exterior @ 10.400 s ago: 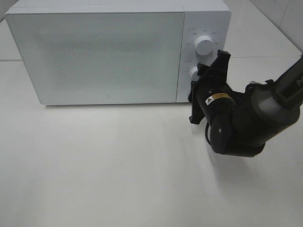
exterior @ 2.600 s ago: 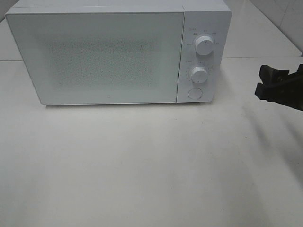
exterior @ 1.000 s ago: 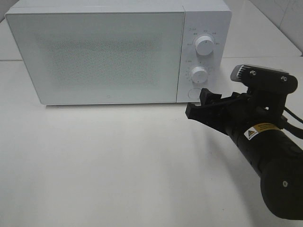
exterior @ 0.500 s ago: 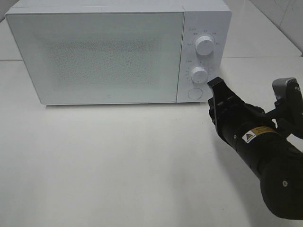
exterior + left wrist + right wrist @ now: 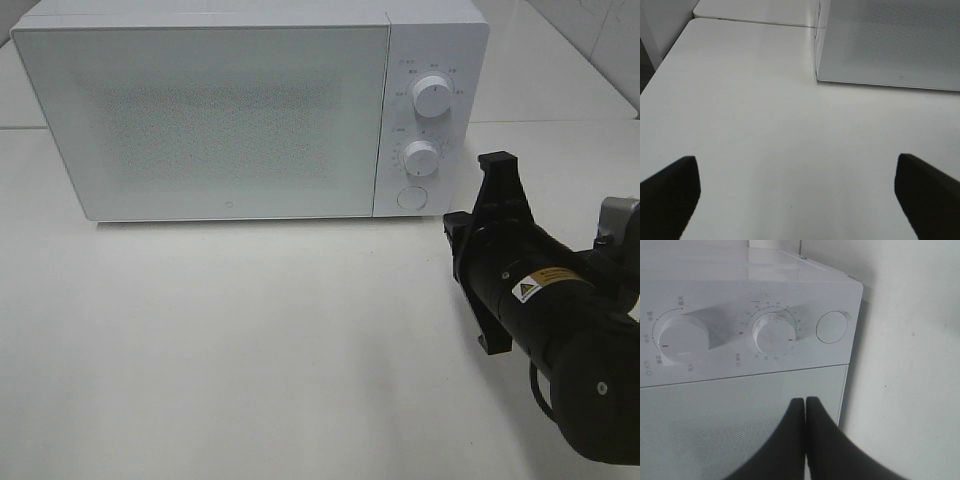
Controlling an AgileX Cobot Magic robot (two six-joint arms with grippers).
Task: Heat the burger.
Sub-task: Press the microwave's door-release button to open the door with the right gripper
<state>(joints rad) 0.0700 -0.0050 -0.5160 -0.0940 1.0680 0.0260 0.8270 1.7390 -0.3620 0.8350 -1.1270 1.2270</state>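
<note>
The burger is out of view; the white microwave (image 5: 200,110) stands with its door closed. My right gripper (image 5: 497,163) is shut with nothing between its fingers, hovering just right of the microwave's control panel. In the right wrist view its closed fingertips (image 5: 805,401) show over the door, below the panel's lower knob (image 5: 773,332) and round button (image 5: 832,326). My left gripper (image 5: 795,161) is open and empty over bare table, short of the microwave's front left corner (image 5: 817,77); it does not show in the exterior high view.
The panel carries an upper knob (image 5: 431,97), a lower knob (image 5: 421,158) and a round button (image 5: 409,198). The white table (image 5: 250,350) stretches in front of the microwave. My bulky right arm (image 5: 560,320) fills the lower right.
My right gripper has closed its jaws, rolled upright and drawn back to the right, away from the button. The microwave and the left gripper have not moved.
</note>
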